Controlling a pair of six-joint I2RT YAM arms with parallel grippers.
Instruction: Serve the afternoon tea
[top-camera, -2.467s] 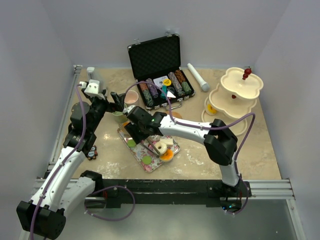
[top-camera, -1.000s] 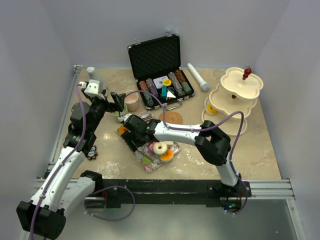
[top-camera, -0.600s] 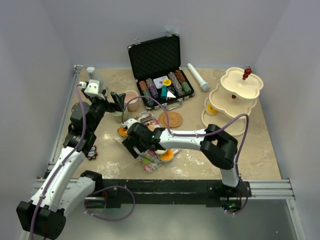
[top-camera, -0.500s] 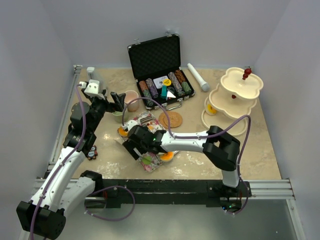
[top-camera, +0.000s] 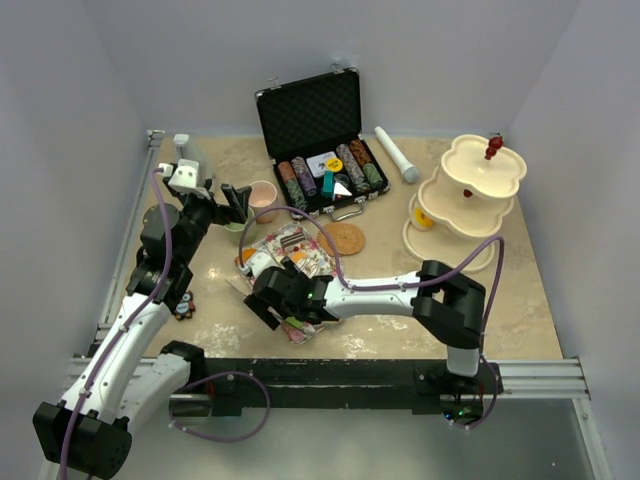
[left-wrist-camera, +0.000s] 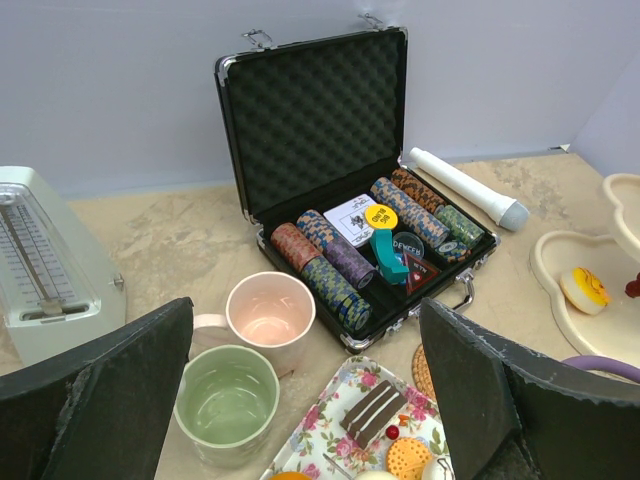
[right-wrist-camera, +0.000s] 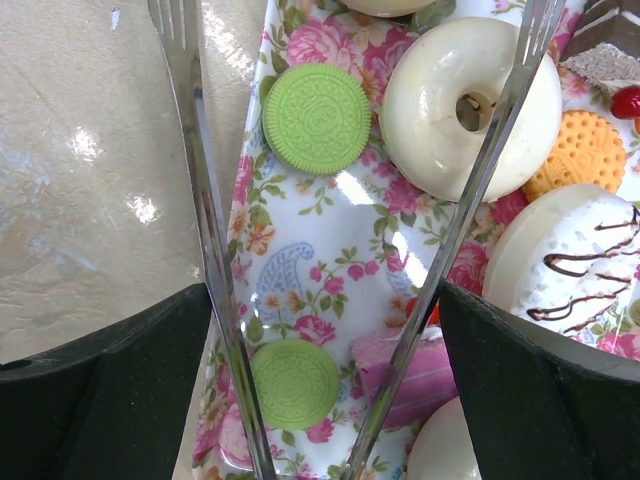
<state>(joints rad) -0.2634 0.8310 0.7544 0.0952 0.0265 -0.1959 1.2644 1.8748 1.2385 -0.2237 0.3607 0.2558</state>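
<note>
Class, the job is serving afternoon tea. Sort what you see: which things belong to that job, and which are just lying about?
Belongs: cream scalloped three-tier stand; pink cup; green cup; white ring donut; green round macaron; brown layered cake slice; floral rectangular tray.

Lying about: black case of striped poker chips; white cylinder; cream metronome.
</note>
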